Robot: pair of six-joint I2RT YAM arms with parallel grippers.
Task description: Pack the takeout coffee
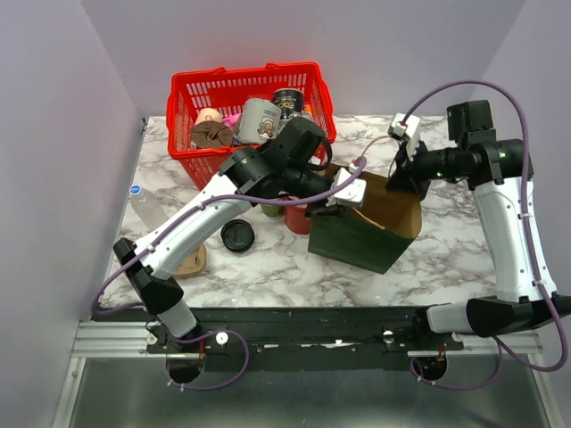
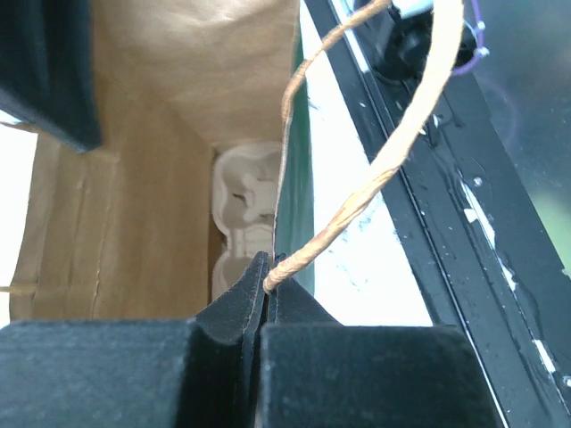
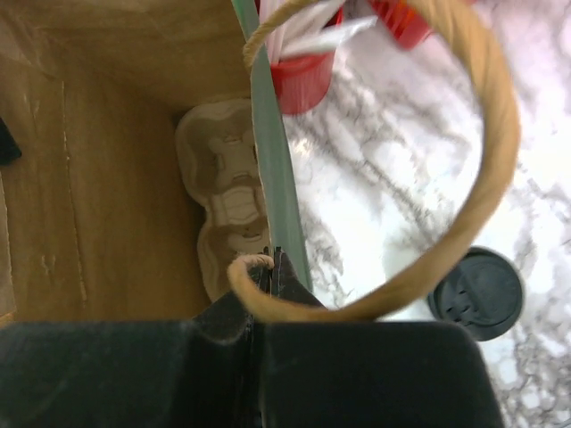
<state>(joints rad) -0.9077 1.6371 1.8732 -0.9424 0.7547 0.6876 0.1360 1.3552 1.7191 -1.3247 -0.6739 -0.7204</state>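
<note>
Top view: round black lid [image 1: 237, 235] of the takeout coffee, left of the paper bag [image 1: 357, 241]; cup body indiscernible. Left wrist: left gripper [image 2: 266, 283] clamped on the bag's rim. Right wrist: right gripper [image 3: 270, 267] clamped likewise, lid outside the bag.

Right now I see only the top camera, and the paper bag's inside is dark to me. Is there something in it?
Observer: Yes. A moulded cardboard cup tray lies on the bottom of the bag.
Operator: Thank you. Do the two grippers really hold the bag, or only touch it?
Observer: They hold it. The left gripper and the right gripper are each shut on the bag's rim, at the root of a string handle.
</note>
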